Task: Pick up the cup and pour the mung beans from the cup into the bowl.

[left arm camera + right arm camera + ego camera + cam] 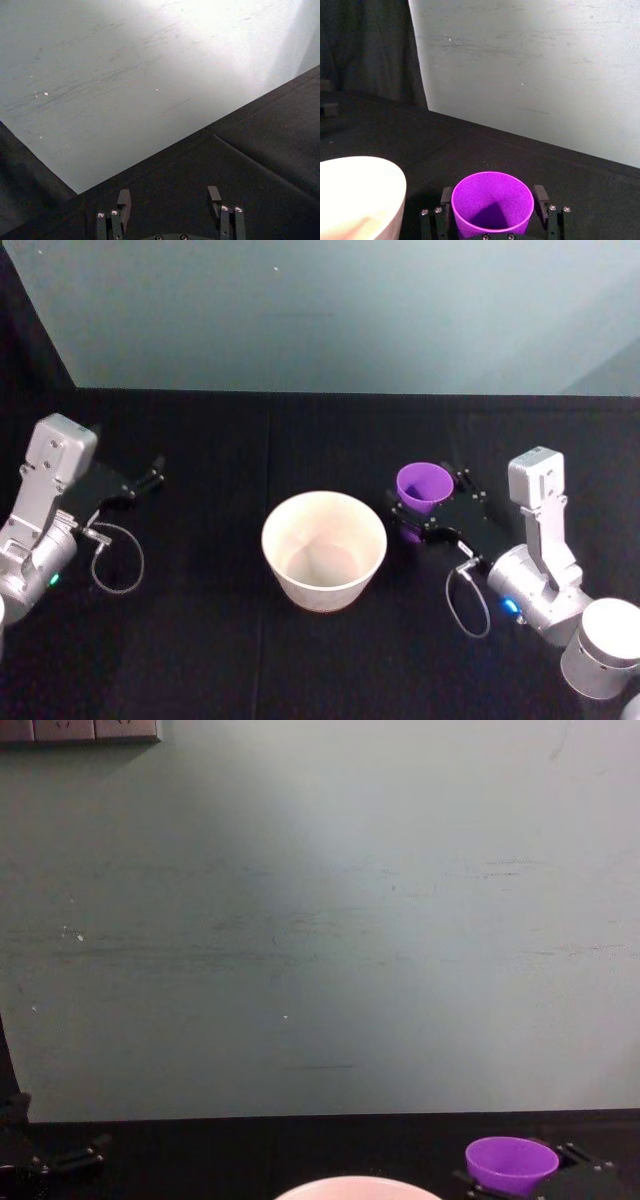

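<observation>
- The bowl [325, 588] stands on the black table [200, 650], open side up, with a pale rim and a pale inside.
- The cup [424, 483] is just to the right of the bowl and a little farther back, close to it but apart from it. Its mouth faces up and what shows of its inside is purple.
- The right hand [435, 498] comes in from the right of the bowl and is open around the cup, one finger on each side of it.
- In the right wrist view the two fingers [446, 196] stand open on opposite sides of the cup [492, 205], with the bowl's rim [395, 175] close alongside.
- Whether the cup's base rests on the table or is raised off it cannot be told.
- From the chest the cup [511, 1163] sits to the right of the bowl's rim [357, 1186].
- The left hand [150, 475] is well to the left of the bowl, low over the table. Its fingers [123, 200] are spread apart and hold nothing.
</observation>
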You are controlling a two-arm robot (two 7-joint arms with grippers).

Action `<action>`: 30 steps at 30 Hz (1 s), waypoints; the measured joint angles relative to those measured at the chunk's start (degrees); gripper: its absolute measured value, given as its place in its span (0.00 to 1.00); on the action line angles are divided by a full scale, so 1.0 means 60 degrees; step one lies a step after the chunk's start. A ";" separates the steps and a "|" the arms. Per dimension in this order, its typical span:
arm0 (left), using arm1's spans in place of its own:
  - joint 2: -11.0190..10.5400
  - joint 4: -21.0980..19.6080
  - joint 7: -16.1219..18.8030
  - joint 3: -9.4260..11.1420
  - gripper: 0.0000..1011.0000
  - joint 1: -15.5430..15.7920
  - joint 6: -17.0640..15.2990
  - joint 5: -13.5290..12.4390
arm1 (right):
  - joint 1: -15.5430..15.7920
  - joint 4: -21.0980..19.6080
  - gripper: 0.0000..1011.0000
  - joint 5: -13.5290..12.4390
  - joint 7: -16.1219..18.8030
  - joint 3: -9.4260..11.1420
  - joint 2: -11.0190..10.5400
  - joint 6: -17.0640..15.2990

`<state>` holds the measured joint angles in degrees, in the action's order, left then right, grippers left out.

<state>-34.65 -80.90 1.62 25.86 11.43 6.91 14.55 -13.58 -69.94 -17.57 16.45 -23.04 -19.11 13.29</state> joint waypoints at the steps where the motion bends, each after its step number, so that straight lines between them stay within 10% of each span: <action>1: 0.0000 0.0000 0.0000 -0.0001 0.99 0.0000 0.0000 0.0000 | -0.0039 0.0052 1.00 0.0057 -0.0006 0.0012 0.0047 -0.0015; 24: 0.0000 0.0000 0.0000 0.0000 0.99 0.0000 0.0000 0.0000 | -0.0120 0.0187 0.99 0.0215 -0.0029 0.0042 0.0158 -0.0055; 30: 0.0000 0.0000 0.0000 0.0000 0.99 0.0000 0.0000 0.0000 | -0.0115 0.0179 0.86 0.0208 -0.0029 0.0036 0.0153 -0.0054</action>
<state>-34.65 -80.90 1.62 25.86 11.43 6.91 14.55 -14.27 -68.87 -16.32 16.27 -22.82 -18.19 12.97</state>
